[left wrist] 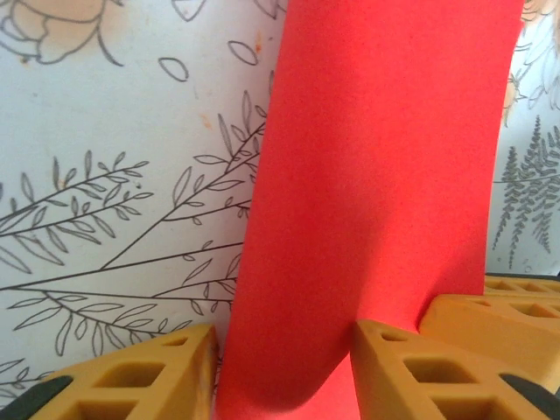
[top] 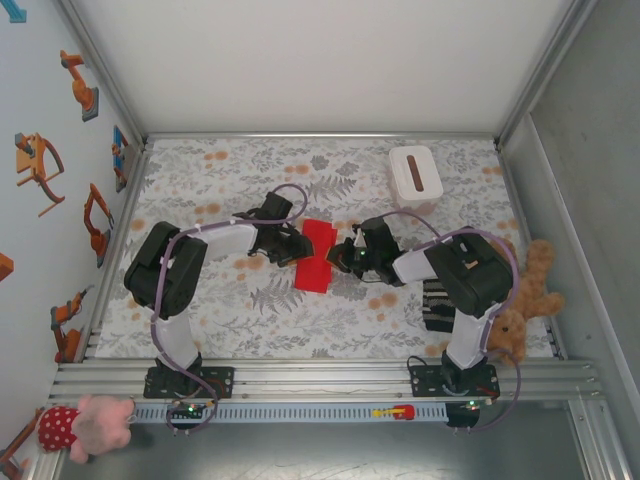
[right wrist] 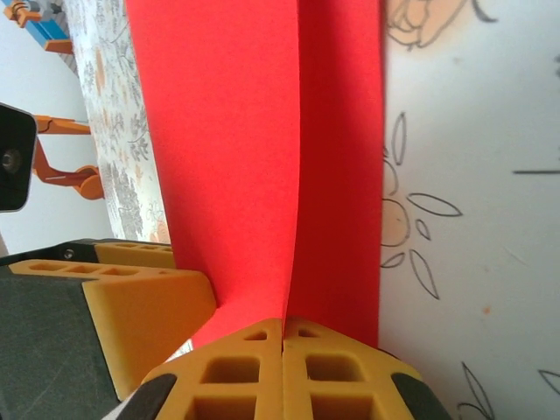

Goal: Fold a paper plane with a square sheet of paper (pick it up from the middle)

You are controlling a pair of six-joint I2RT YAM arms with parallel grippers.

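Pinched thin bright red square sheet of paper [top: 317, 255] in right tool [right wrist: 283, 322]; straddled its bowed fold with left tool [left wrist: 284, 354], fingers spread. White rectangular box [top: 415, 175] on floral tabletop [top: 230, 310], contents hidden.

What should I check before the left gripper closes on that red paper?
1. Hold by right gripper on the square sheet of paper: ok, jaws shut on it.
2. Paper between the fingers of left gripper: ok.
3. Clamp by left gripper: not ok, jaws apart.
4. Paper layers lined up at the edges: cannot tell.
5. Gap between white box and the paper: ok, well apart.
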